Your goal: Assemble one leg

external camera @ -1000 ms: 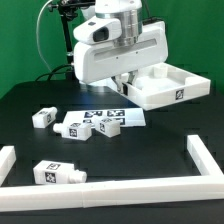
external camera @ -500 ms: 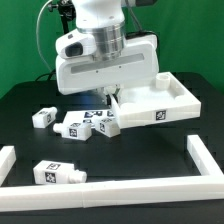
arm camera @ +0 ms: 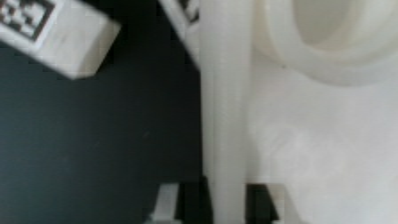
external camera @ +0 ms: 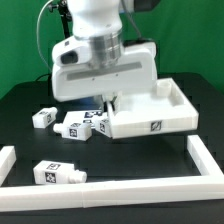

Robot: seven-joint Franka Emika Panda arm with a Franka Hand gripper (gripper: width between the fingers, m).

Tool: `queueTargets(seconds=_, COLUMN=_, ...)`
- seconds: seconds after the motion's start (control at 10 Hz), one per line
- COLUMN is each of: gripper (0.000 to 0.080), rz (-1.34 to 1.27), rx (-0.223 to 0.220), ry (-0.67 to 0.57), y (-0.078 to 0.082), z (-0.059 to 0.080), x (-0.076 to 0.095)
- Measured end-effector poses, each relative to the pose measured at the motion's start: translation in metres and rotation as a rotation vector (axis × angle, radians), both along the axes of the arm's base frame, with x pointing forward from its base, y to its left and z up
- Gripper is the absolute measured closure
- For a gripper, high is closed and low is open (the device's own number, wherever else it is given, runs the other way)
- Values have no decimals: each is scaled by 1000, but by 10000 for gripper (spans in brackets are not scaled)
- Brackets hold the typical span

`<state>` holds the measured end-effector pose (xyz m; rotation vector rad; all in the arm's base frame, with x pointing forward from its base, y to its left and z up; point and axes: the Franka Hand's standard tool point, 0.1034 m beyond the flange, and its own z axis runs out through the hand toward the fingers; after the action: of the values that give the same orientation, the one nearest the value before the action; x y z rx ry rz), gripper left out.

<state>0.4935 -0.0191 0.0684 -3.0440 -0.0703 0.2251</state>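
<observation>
Four white legs with black-and-white tags lie on the black table in the exterior view: one [external camera: 43, 117] at the left, one [external camera: 72, 126] beside it, one against the panel, and one [external camera: 57, 172] near the front. My gripper [external camera: 110, 104] is shut on the raised rim of the large white square panel [external camera: 135, 125] and holds it by its left edge. In the wrist view the rim [arm camera: 222, 110] runs between my fingers [arm camera: 173, 205], my gripper [arm camera: 221, 205] straddles it, and a tagged leg [arm camera: 54, 35] lies beside the panel. A round corner socket [arm camera: 338, 45] of the panel shows.
The marker board [external camera: 92, 118] lies under my gripper, mostly hidden by the panel and arm. A low white frame [external camera: 130, 188] borders the table's front, with side pieces at the left [external camera: 5, 160] and right [external camera: 205, 155].
My arm has carried the panel toward the front and the exterior view's left, over the marker board and up to the legs. The legs have not moved.
</observation>
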Motion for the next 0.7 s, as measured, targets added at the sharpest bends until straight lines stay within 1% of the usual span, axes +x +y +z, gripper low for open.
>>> queueTargets(seconds=0.1, gripper=751, rz=7, rx=15, ry=-16, y=-5, z=-5, x=17)
queueTargets(seconds=0.2, gripper=751, rz=41, rx=34, ry=-29, y=-13, z=-13, x=26)
queueTargets(seconds=0.6, gripper=751, rz=31, rx=33, ry=-20, y=-11, z=-17, x=23)
queueTargets(seconds=0.7, gripper=751, rz=26, rx=33, ry=-15, y=-12, z=-20, x=24)
